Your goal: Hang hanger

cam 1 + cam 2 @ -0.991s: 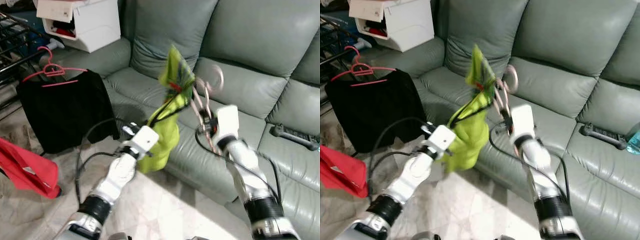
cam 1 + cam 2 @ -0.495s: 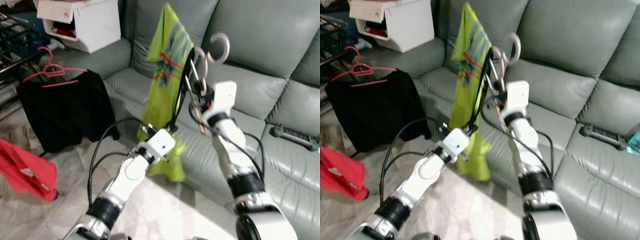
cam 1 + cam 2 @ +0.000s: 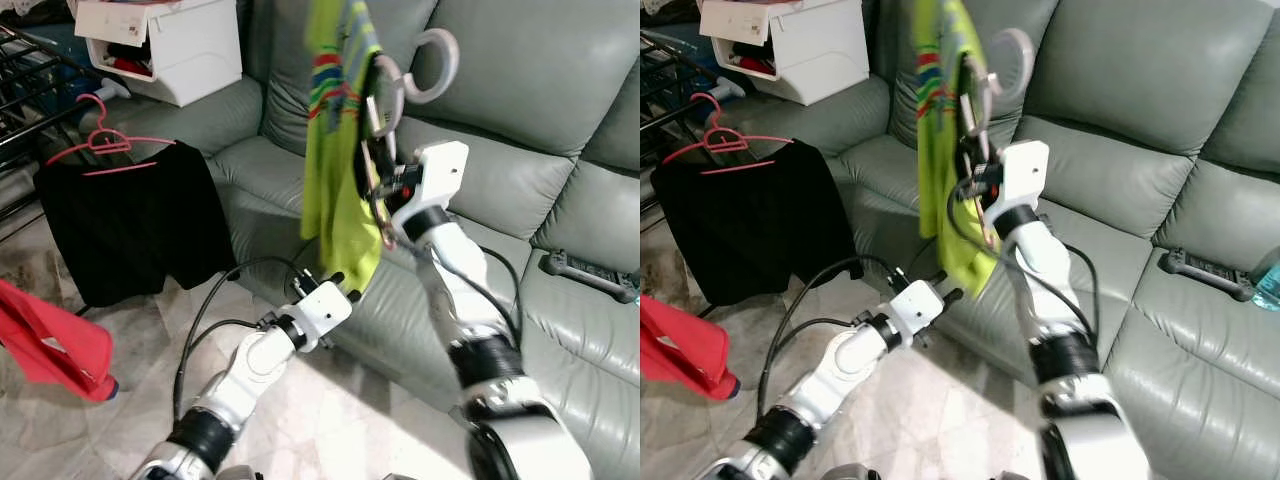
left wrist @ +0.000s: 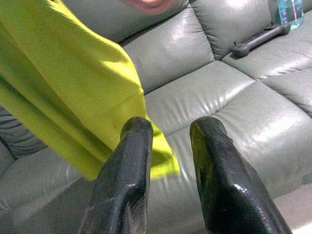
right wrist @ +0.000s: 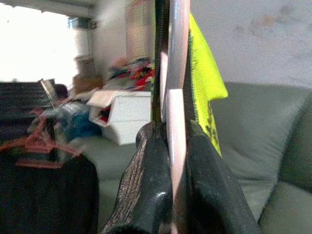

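Note:
A lime-green shirt point(image 3: 335, 150) hangs on a pale pink hanger whose hook point(image 3: 432, 62) curls up in front of the sofa's backrest. My right gripper point(image 3: 378, 140) is raised high and shut on the hanger's stem; in the right wrist view its fingers point(image 5: 153, 165) pinch the pale bar point(image 5: 176, 97). My left gripper point(image 3: 328, 283) is open just below the shirt's lower hem. In the left wrist view its fingers point(image 4: 129, 161) stand apart with nothing between them, and the green cloth point(image 4: 63, 83) hangs beyond them.
A grey-green sofa point(image 3: 520, 150) spans the background. A black garment on a pink hanger point(image 3: 130, 215) leans at its left arm. A red cloth point(image 3: 50, 345) lies on the floor. A white storage box point(image 3: 165, 40) and a black rack point(image 3: 25, 95) stand at far left. A black dumbbell-shaped bar point(image 3: 590, 275) rests on the seat.
My right arm has lifted the hanger and shirt higher, and the shirt now hangs straight down. My left gripper is now below the shirt's hem.

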`<state>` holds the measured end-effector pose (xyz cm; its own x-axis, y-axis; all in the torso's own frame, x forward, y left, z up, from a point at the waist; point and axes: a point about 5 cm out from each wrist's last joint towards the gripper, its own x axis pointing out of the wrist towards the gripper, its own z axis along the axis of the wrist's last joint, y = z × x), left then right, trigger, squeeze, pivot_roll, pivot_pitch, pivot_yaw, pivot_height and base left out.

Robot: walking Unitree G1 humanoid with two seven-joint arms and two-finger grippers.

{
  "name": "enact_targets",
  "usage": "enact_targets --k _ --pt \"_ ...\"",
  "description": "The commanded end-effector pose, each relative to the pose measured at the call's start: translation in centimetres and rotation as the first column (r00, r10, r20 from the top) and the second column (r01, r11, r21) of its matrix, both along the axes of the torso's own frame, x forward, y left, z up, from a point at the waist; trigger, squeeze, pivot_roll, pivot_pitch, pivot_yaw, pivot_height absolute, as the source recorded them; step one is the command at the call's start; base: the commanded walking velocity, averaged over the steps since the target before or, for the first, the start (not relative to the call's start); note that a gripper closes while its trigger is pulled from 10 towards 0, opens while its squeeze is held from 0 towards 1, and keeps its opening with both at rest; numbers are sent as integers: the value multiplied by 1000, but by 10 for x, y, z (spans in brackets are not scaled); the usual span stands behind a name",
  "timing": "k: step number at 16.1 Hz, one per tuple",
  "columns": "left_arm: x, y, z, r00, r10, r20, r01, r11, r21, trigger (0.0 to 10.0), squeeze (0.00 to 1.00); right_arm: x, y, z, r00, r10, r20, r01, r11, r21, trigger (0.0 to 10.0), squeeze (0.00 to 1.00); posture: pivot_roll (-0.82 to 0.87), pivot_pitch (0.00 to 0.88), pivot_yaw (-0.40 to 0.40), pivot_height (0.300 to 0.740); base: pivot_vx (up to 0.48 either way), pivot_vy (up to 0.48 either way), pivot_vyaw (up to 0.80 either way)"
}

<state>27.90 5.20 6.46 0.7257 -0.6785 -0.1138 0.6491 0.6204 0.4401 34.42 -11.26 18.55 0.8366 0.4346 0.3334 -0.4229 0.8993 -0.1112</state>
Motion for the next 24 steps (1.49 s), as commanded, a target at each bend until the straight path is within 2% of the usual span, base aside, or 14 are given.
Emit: enact_targets --k 1,3,4,8,9,11,12,15,17,20,23,24 --pt "2 18 1 999 35 10 -35 999 34 10000 1000 -9 -10 -1 998 42 37 -39 996 -83 10000 0 -50 0 10 740 0 0 0" --pt "5 44 5 996 69 58 -73 994 82 10000 1000 -23 -42 -23 997 65 -47 -72 983 -169 10000 0 -50 0 10 740 0 0 0" --pt "6 51 7 995 76 70 -82 993 90 10000 1000 -27 -50 -28 995 73 -68 -85 976 -199 10000 0 -49 0 10 740 0 0 0" --pt "7 54 8 994 80 76 -87 992 94 10000 1000 -29 -54 -31 994 77 -79 -93 972 -217 10000 0 -49 0 10 740 0 0 0" --pt "15 79 29 978 6 208 -47 980 194 10000 1000 -56 -85 -59 947 182 -264 -257 923 -288 10000 0 -57 0 25 740 0 0 0" --pt "16 90 42 958 -88 272 9 961 278 10000 1000 -71 -97 -72 891 253 -378 -375 877 -299 10000 0 -58 0 31 740 0 0 0" --pt "18 95 48 954 -122 275 33 951 308 10000 1000 -74 -97 -77 870 275 -410 -415 856 -308 10000 0 -60 0 35 740 0 0 0" --pt "24 108 52 953 -107 284 3 938 345 10000 1000 -77 -93 -82 850 298 -434 -462 817 -344 10000 0 -59 0 34 740 0 0 0" --pt "21 108 49 949 -145 278 34 928 370 10000 1000 -79 -92 -81 830 333 -447 -506 786 -355 10000 0 -56 0 27 740 0 0 0" --pt "15 107 40 941 -239 238 118 895 430 10000 1000 -76 -89 -81 791 385 -476 -586 700 -408 10000 0 -55 0 25 740 0 0 0" --pt "16 105 40 935 -271 228 145 880 453 10000 1000 -74 -86 -80 773 409 -485 -619 651 -439 10000 0 -58 0 22 740 0 0 0" --pt "16 104 40 932 -287 222 159 873 461 10000 1000 -73 -85 -80 762 422 -491 -637 622 -454 10000 0 -58 0 22 740 0 0 0"
